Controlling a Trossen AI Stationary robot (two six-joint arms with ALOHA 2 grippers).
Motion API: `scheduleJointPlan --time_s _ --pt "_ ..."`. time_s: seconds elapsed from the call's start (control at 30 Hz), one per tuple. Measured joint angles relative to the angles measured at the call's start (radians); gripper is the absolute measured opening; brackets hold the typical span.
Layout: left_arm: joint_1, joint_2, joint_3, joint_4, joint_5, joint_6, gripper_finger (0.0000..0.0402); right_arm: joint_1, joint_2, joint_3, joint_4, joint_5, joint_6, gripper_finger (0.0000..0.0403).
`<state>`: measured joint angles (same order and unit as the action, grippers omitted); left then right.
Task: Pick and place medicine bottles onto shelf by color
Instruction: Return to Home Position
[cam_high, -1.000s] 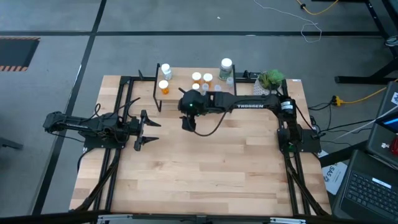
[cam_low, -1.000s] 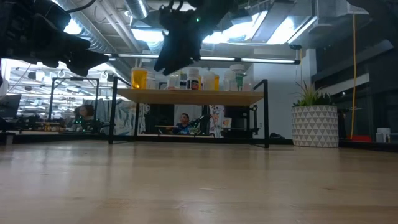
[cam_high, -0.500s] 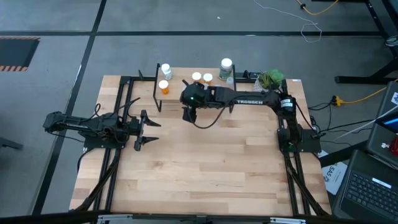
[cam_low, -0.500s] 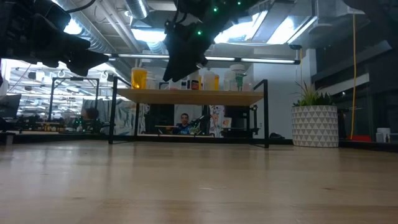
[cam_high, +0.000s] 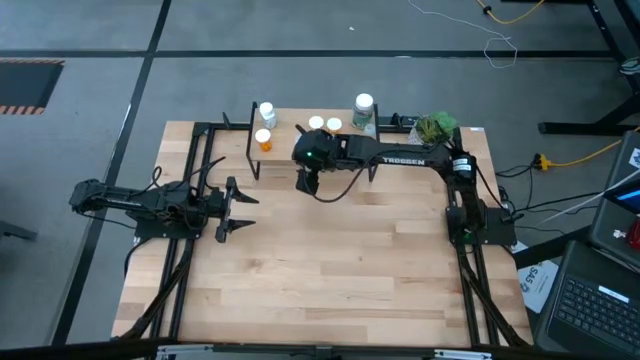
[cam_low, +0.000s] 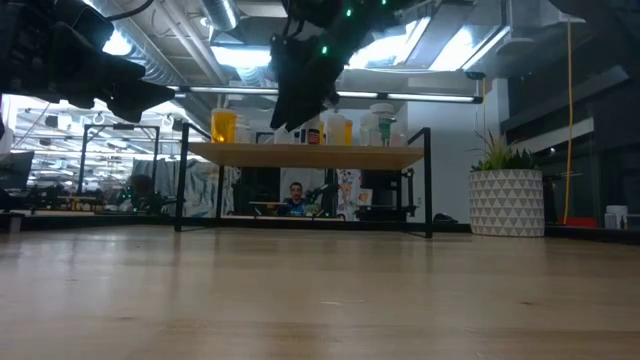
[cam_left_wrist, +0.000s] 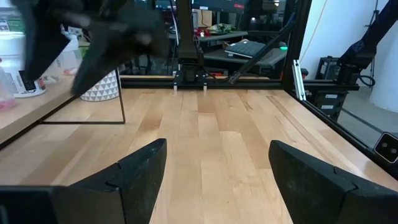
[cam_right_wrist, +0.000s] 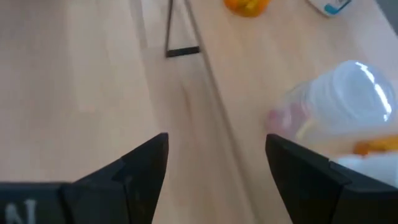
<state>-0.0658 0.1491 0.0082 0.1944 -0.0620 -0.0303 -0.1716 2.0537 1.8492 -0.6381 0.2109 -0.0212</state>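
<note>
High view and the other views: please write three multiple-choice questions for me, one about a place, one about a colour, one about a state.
1. Where does the plant pot stand?
A. on the table, beside the shelf
B. on the shelf
C. on the floor

2. What colour are the caps of the bottles?
A. red
B. white
C. black

3. How is the right pincer?
A. shut on a bottle
B. shut, empty
C. open, empty

Answers:
1 A: the low view shows it on the table past the shelf's end.
2 B: the high view shows white caps.
3 C: its wrist view shows the fingers apart, with nothing between them.
</note>
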Motion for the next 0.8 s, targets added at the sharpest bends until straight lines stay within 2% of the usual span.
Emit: scheduleJointPlan --time_s 0.17,0.4,0.53,0.63,0.8 --pt "0.0 0.0 0.0 0.0 0.0 0.0 0.0279 0.06 -0.013 0.133 -0.263 -0.046 0.039 0.027" --pt "0.0 0.0 0.0 0.0 0.0 0.0 0.0279 0.132 -0.011 0.13 -0.45 -0.056 -0.172 0.027" --pt "0.0 0.0 0.0 0.0 0.0 0.0 0.0279 0.157 -0.011 0.1 -0.58 -0.108 -0.059 0.027" --pt "0.0 0.0 0.0 0.0 0.0 0.0 0.0279 0.171 -0.064 0.037 -0.568 -0.149 0.019 0.027" --pt "0.0 0.0 0.0 0.0 0.0 0.0 0.0279 0.183 -0.218 -0.224 -0.312 -0.162 -0.043 0.027"
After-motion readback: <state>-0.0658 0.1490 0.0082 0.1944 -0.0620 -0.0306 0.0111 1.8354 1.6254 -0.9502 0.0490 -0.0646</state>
